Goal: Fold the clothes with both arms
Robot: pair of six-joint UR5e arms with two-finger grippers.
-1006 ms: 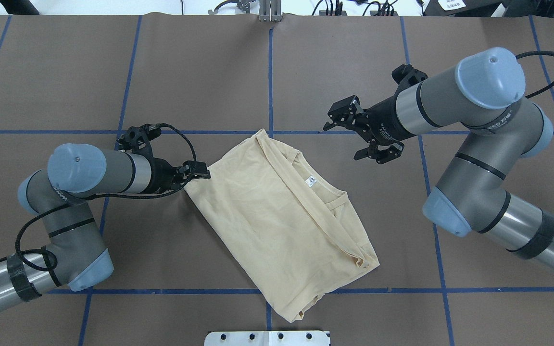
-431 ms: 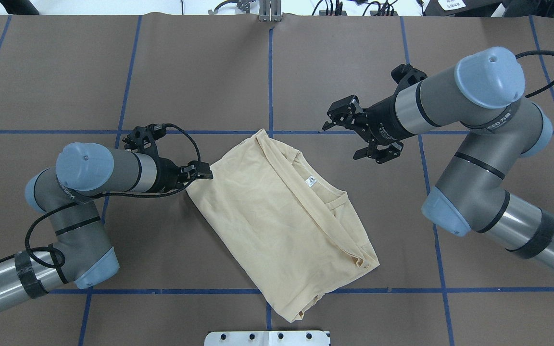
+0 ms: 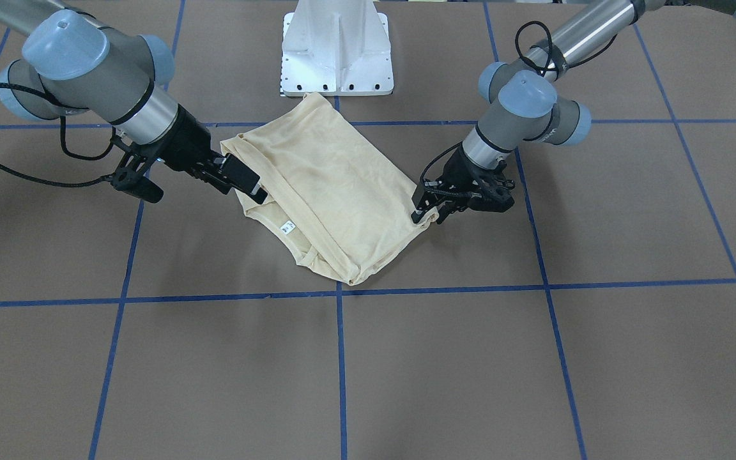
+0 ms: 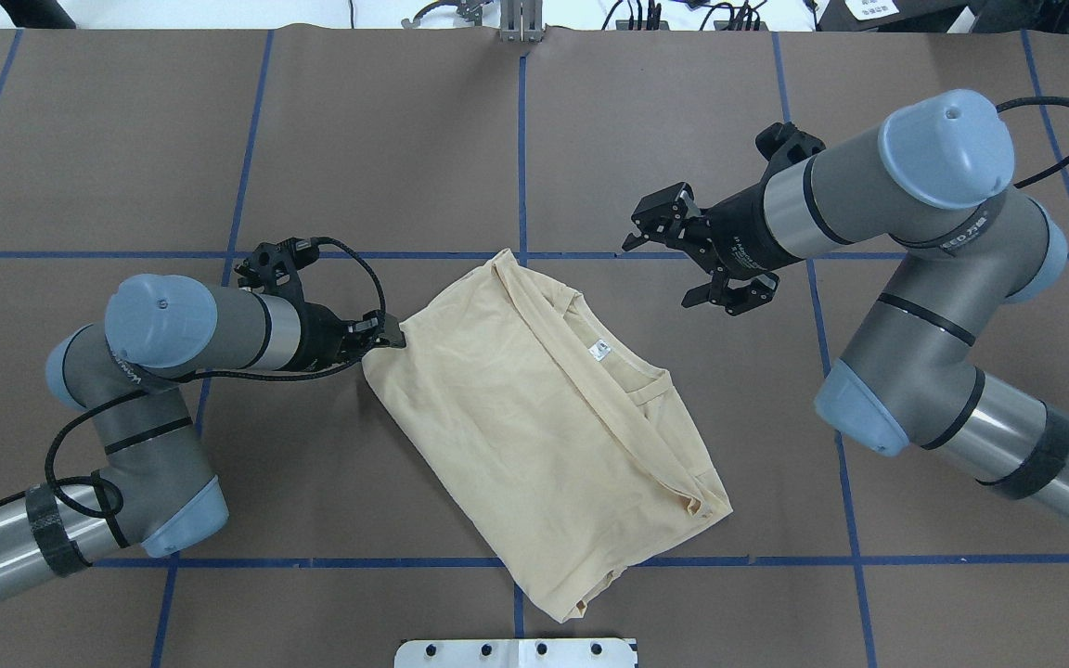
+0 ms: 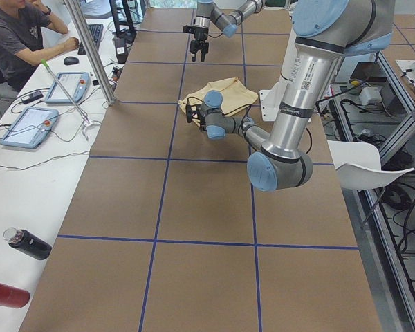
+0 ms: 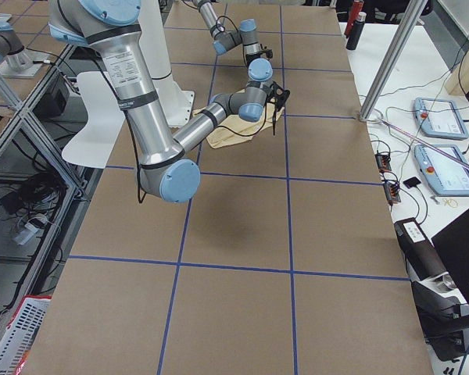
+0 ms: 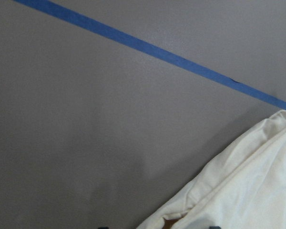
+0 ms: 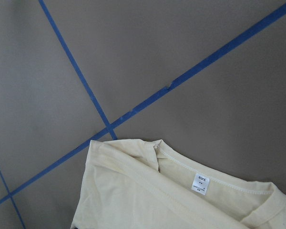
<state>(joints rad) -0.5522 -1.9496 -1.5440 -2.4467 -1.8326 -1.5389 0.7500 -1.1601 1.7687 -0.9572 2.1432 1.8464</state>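
Jaws of the left gripper (image 4: 393, 336) touch the T-shirt's (image 4: 534, 427) corner at centre-left, though they do not grip it yet; the right gripper's (image 4: 658, 275) jaws hang spread wide, empty.

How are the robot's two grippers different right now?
The left gripper is low at the T-shirt's corner and has not yet pinched it; the right gripper hangs in the air beside the cloth, touching nothing. The left gripper's jaws are partly open and closing, while the right gripper's are spread wide. Both are black with two fingers.
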